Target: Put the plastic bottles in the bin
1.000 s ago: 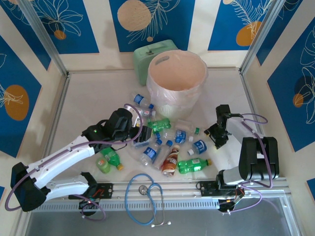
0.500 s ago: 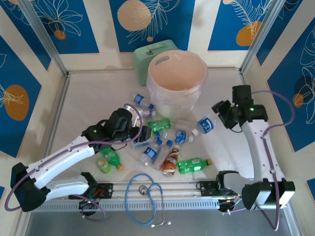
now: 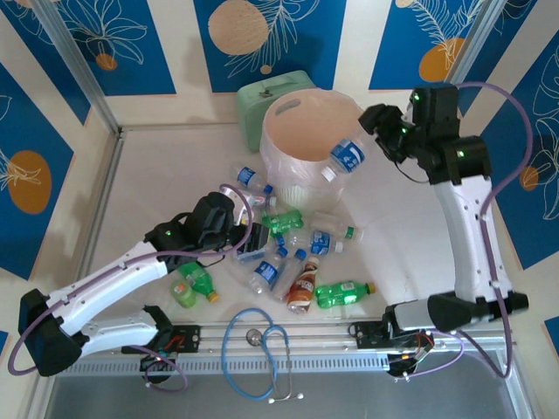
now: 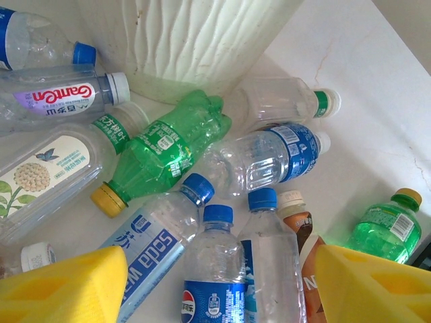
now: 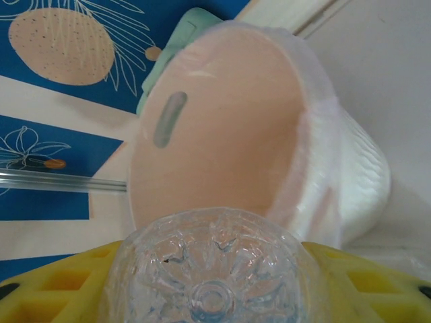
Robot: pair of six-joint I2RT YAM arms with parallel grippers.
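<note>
Plastic bottles point(image 3: 301, 262) lie mostly in a loose heap on the table point(image 3: 166, 166), under and just ahead of the fingers of the left gripper point(image 3: 255, 242). One blue-labelled bottle point(image 3: 347, 156) is up in the air, clamped between the fingers of the right gripper point(image 3: 365, 140). From the top camera that bottle hangs tilted, cap pointing down and away from the fingers, at the near-right edge of the rim of the bin point(image 3: 293, 106); whether it is fully over the mouth cannot be told there. The right wrist camera adds the grip itself: the bottle's clear ribbed base sits between two yellow pads point(image 5: 54, 286), touched on both sides, and beyond the fingers the bin's pink mouth opens, with the mint-green box point(image 5: 188, 27) behind it. The left wrist camera gives detail the top view blurs. Its pads stand well apart and close on nothing. A Pepsi bottle point(image 4: 215, 286) lies between them with a blue-capped neighbour on each side, a green bottle point(image 4: 168, 145) lies farther out, and the bin's ribbed wall is beyond that. A stethoscope point(image 3: 253, 349) lies well behind both sets of fingers.
</note>
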